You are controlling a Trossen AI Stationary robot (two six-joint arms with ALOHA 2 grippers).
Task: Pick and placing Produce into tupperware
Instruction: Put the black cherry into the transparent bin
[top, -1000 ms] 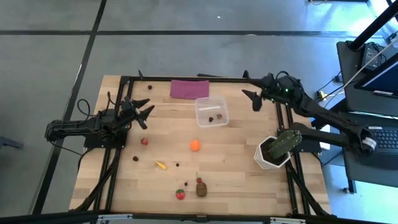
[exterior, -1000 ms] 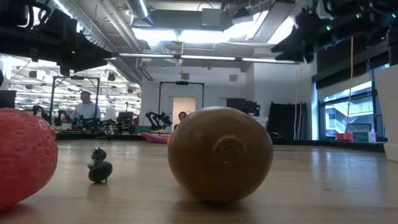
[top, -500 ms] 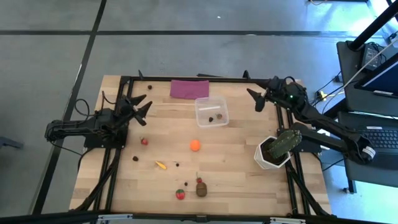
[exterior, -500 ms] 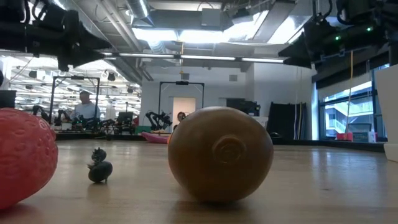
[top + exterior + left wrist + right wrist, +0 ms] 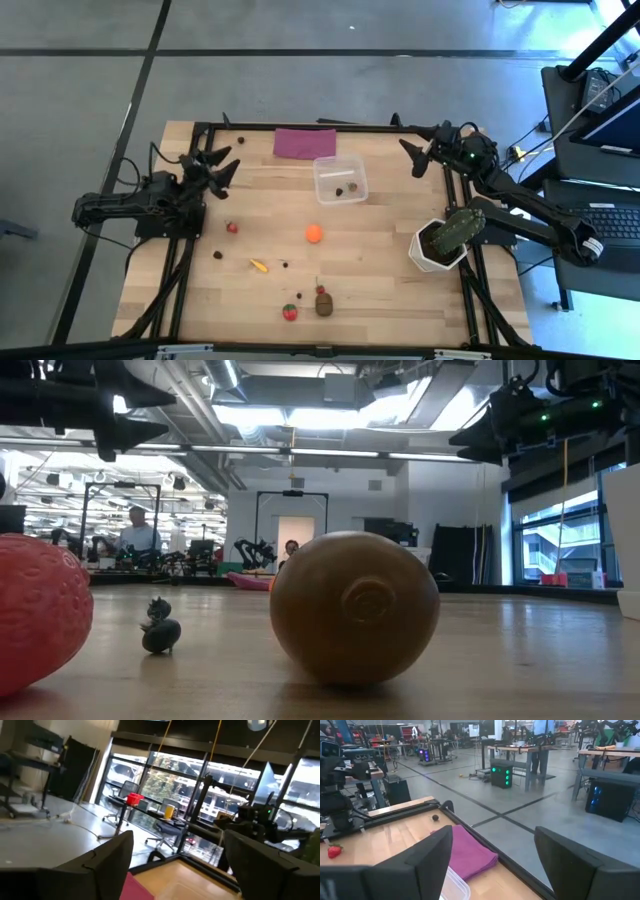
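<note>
The left gripper point(image 5: 212, 165) is open and empty, raised near the table's left edge. The strawberry piece point(image 5: 232, 227) lies just beside it, toward the front; the banana point(image 5: 259, 266) and the orange point(image 5: 314, 234) lie nearer the middle. At the front edge are a strawberry point(image 5: 290, 312) and a brown lump point(image 5: 324, 305). They look light, hard and smooth, so the round ones may roll; I would grip them across the middle. The tupperware point(image 5: 340, 180) stands near the back edge, with some bits already inside. The right gripper point(image 5: 418, 158) is open and empty, raised at the back right corner, well apart from all loose pieces.
</note>
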